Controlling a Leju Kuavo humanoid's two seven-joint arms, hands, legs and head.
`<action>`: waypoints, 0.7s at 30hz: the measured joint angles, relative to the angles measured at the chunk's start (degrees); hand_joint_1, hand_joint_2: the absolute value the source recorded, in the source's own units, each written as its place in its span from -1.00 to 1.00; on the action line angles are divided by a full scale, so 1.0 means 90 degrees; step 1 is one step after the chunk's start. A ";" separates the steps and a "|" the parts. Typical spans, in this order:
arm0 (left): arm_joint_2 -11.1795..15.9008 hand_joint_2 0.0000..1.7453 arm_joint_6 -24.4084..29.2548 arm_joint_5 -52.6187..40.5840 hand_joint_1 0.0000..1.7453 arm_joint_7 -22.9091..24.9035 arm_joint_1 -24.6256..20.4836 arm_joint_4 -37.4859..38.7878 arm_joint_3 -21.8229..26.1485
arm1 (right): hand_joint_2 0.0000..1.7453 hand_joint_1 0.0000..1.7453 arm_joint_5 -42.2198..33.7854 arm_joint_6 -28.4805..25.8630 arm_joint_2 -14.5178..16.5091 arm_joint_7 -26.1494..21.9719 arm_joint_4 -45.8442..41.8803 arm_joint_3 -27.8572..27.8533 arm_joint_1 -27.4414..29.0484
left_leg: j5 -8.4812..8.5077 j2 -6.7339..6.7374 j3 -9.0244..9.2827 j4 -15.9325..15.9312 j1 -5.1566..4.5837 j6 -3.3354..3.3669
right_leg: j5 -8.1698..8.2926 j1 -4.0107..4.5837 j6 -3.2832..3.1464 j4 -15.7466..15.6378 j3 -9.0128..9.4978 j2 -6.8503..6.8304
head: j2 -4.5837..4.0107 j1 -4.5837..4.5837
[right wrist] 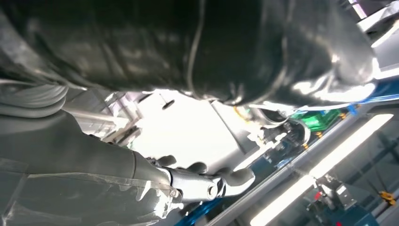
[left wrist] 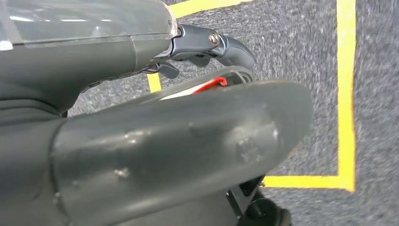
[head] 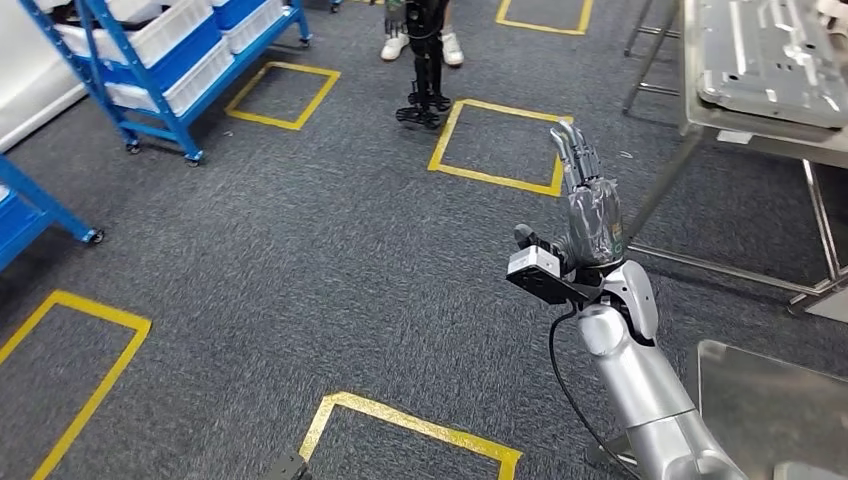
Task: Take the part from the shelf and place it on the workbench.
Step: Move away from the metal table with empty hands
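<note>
One raised right hand (head: 590, 205), fingers (head: 572, 150) straight and apart, holding nothing, palm-up toward the worktop (head: 700, 120), likely just a carry-free pose. The grey metal part (head: 770, 55) lies on that worktop, apparently already placed. Left hand (left wrist: 155, 141): grip state unclear. A blue shelf (head: 170, 60) stands well apart. No readable writing.

Two blue shelves (head: 170, 60), one metal workbench (head: 740, 130), five yellow floor squares, one raised hand (head: 590, 200).
</note>
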 joint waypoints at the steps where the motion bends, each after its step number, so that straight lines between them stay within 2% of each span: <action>1: -0.0001 -1.00 0.0000 0.0001 -1.00 -0.0002 -0.0004 0.0000 0.0000 | -1.00 -1.00 -0.0001 -0.0002 0.0003 0.0000 0.0013 -0.0001 0.0002 | -0.0177 0.0099 -0.0206 0.0412 0.0014 -0.0026 | -0.0009 0.0010 -0.0014 0.0002 0.0003 -0.0091 | 0.0000 -0.0003; 2: -0.0001 -1.00 -0.0001 0.0001 -1.00 -0.0003 -0.0002 0.0000 0.0000 | -1.00 -1.00 -0.0001 -0.0002 0.0007 0.0000 0.0029 0.0000 0.0004 | -0.0265 0.0147 -0.0349 0.0696 0.0025 -0.0044 | -0.0019 0.0015 -0.0015 0.0005 0.0004 -0.0176 | 0.0000 -0.0003; 3: -0.0002 -1.00 -0.0001 0.0001 -1.00 -0.0002 0.0005 0.0000 0.0000 | -1.00 -1.00 -0.0002 -0.0002 0.0011 -0.0001 0.0043 0.0001 0.0006 | -0.0243 0.0172 -0.0389 0.0776 0.0031 -0.0054 | -0.0032 0.0018 -0.0013 0.0009 0.0007 -0.0260 | 0.0000 -0.0004; 4: -0.0001 -1.00 -0.0001 0.0001 -1.00 -0.0002 0.0011 0.0000 0.0000 | -1.00 -1.00 -0.0002 -0.0002 0.0015 -0.0001 0.0053 0.0001 0.0006 | -0.0103 0.0195 -0.0289 0.0590 0.0032 -0.0051 | -0.0046 0.0020 -0.0006 0.0013 0.0016 -0.0338 | 0.0000 -0.0004; 5: -0.0001 -1.00 0.0002 0.0001 -1.00 -0.0002 0.0015 0.0000 0.0000 | -1.00 -1.00 -0.0002 -0.0002 0.0017 -0.0002 0.0060 0.0002 0.0005 | 0.0101 0.0253 -0.0077 0.0204 0.0026 -0.0031 | -0.0064 0.0024 0.0006 0.0016 0.0034 -0.0414 | 0.0000 -0.0004; 7: 0.0001 -1.00 0.0013 0.0005 -1.00 -0.0002 0.0002 0.0000 0.0000 | -1.00 -1.00 -0.0006 -0.0008 0.0019 -0.0009 0.0078 0.0002 0.0001 | 0.0391 0.0508 0.0383 -0.0640 -0.0025 0.0050 | -0.0109 0.0055 0.0049 0.0022 0.0079 -0.0554 | 0.0000 -0.0003; 8: 0.0001 -1.00 0.0019 0.0008 -1.00 -0.0001 -0.0006 0.0000 0.0000 | -1.00 -1.00 -0.0010 -0.0015 0.0019 -0.0015 0.0093 0.0002 -0.0001 | 0.0445 0.0595 0.0516 -0.0887 -0.0055 0.0095 | -0.0128 0.0075 0.0078 0.0023 0.0099 -0.0617 | 0.0000 -0.0002; 9: 0.0001 -1.00 0.0023 0.0010 -1.00 0.0003 -0.0008 0.0000 0.0000 | -1.00 -1.00 -0.0014 -0.0022 0.0023 -0.0026 0.0112 0.0002 -0.0002 | 0.0441 0.0627 0.0561 -0.0985 -0.0082 0.0132 | -0.0142 0.0092 0.0106 0.0021 0.0114 -0.0677 | 0.0000 0.0000; 11: 0.0001 -1.00 0.0031 0.0013 -1.00 0.0012 0.0010 0.0000 0.0000 | -1.00 -1.00 -0.0022 -0.0035 0.0046 -0.0054 0.0146 0.0001 -0.0002 | 0.0465 0.0480 0.0573 -0.1028 -0.0077 0.0203 | -0.0167 0.0104 0.0162 -0.0001 0.0148 -0.0790 | 0.0000 0.0001; 12: -0.0001 -1.00 0.0035 0.0015 -1.00 0.0015 0.0022 0.0000 0.0000 | -1.00 -1.00 -0.0026 -0.0039 0.0059 -0.0068 0.0161 0.0001 -0.0005 | 0.0486 0.0409 0.0597 -0.1071 -0.0061 0.0241 | -0.0211 0.0092 0.0190 0.0028 0.0159 -0.0732 | 0.0000 0.0003; 14: -0.0004 -1.00 0.0039 0.0018 -1.00 0.0016 0.0021 0.0000 0.0000 | -1.00 -1.00 -0.0034 -0.0058 0.0075 -0.0083 0.0188 0.0000 -0.0009 | 0.0529 0.0278 0.0649 -0.1146 -0.0020 0.0313 | -0.0472 0.0060 0.0236 0.0415 0.0011 -0.0413 | 0.0000 0.0008; 15: -0.0009 -1.00 0.0039 0.0021 -1.00 0.0016 0.0015 0.0000 0.0000 | -1.00 -1.00 -0.0040 -0.0068 0.0074 -0.0086 0.0210 0.0000 0.0001 | 0.0535 0.0214 0.0653 -0.1153 -0.0021 0.0329 | -0.0662 0.0046 0.0249 0.0794 -0.0162 -0.0214 | 0.0000 0.0010; 16: -0.0013 -1.00 0.0040 0.0027 -1.00 0.0017 0.0011 0.0000 0.0001 | -1.00 -1.00 -0.0049 -0.0080 0.0073 -0.0089 0.0236 -0.0001 0.0023 | 0.0536 0.0141 0.0652 -0.1150 -0.0019 0.0340 | -0.0840 0.0043 0.0259 0.1226 -0.0387 -0.0102 | 0.0000 0.0010; 17: -0.0018 -1.00 0.0042 0.0036 -1.00 0.0017 0.0014 0.0000 0.0001 | -1.00 -1.00 -0.0059 -0.0090 0.0071 -0.0092 0.0269 -0.0001 0.0055 | 0.0533 0.0059 0.0652 -0.1145 -0.0019 0.0345 | -0.0931 0.0042 0.0270 0.1572 -0.0584 -0.0049 | 0.0000 0.0010; 18: -0.0021 -1.00 0.0047 0.0044 -1.00 0.0017 0.0021 0.0000 0.0002 | -1.00 -1.00 -0.0072 -0.0104 0.0069 -0.0101 0.0306 -0.0001 0.0087 | 0.0528 -0.0029 0.0652 -0.1135 -0.0019 0.0346 | -0.0897 0.0039 0.0276 0.1722 -0.0700 -0.0026 | 0.0000 0.0010; 19: -0.0024 -1.00 0.0053 0.0050 -1.00 0.0017 0.0029 0.0000 0.0002 | -1.00 -1.00 -0.0086 -0.0121 0.0069 -0.0113 0.0340 -0.0001 0.0110 | 0.0521 -0.0118 0.0653 -0.1120 -0.0018 0.0343 | -0.0739 0.0032 0.0278 0.1632 -0.0706 -0.0013 | 0.0000 0.0010; 20: -0.0030 -1.00 0.0059 0.0054 -1.00 0.0017 0.0035 0.0000 0.0002 | -1.00 -1.00 -0.0100 -0.0137 0.0069 -0.0131 0.0372 -0.0001 0.0120 | 0.0509 -0.0206 0.0655 -0.1098 -0.0016 0.0332 | -0.0487 0.0020 0.0275 0.1312 -0.0599 0.0013 | 0.0000 0.0010; 21: -0.0039 -1.00 0.0064 0.0056 -1.00 0.0016 0.0037 0.0000 0.0002 | -1.00 -1.00 -0.0109 -0.0148 0.0069 -0.0154 0.0400 -0.0001 0.0122 | 0.0490 -0.0286 0.0649 -0.1069 -0.0011 0.0313 | -0.0246 0.0000 0.0268 0.0885 -0.0437 0.0101 | 0.0000 0.0010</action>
